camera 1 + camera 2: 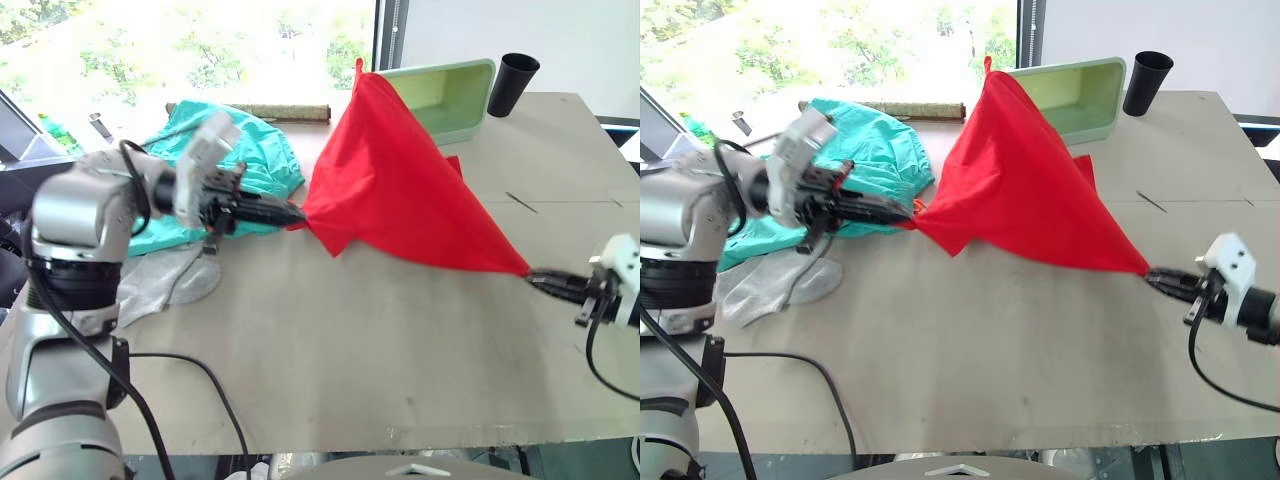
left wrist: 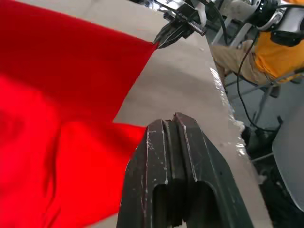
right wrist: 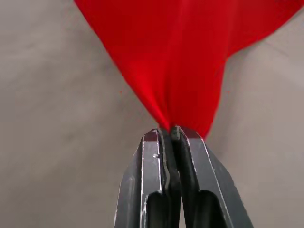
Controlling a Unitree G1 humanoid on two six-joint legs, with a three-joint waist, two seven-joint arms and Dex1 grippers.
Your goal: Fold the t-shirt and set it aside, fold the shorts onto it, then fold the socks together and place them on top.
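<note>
Left eye view: the t-shirt (image 1: 400, 190) hung stretched between both grippers above the table (image 1: 400, 340).

The left gripper (image 1: 296, 214) was clamped on one bunched edge of the red cloth, and the right gripper (image 1: 534, 275) pinched the opposite corner, its fingers (image 3: 154, 166) pressed together on the fabric in the right wrist view. The cloth rose to a peak at the far side, in front of a pale green tray (image 1: 450, 95), with a black cup (image 1: 512, 84) just beside the tray. The shorts (image 1: 255, 150) lay crumpled at the table's far left, behind the left gripper. The socks (image 1: 165, 285) lay flat on the table below the left arm, near the left edge and touching the teal fabric. A rolled mat (image 1: 280, 111) lay along the far edge behind the shorts.
</note>
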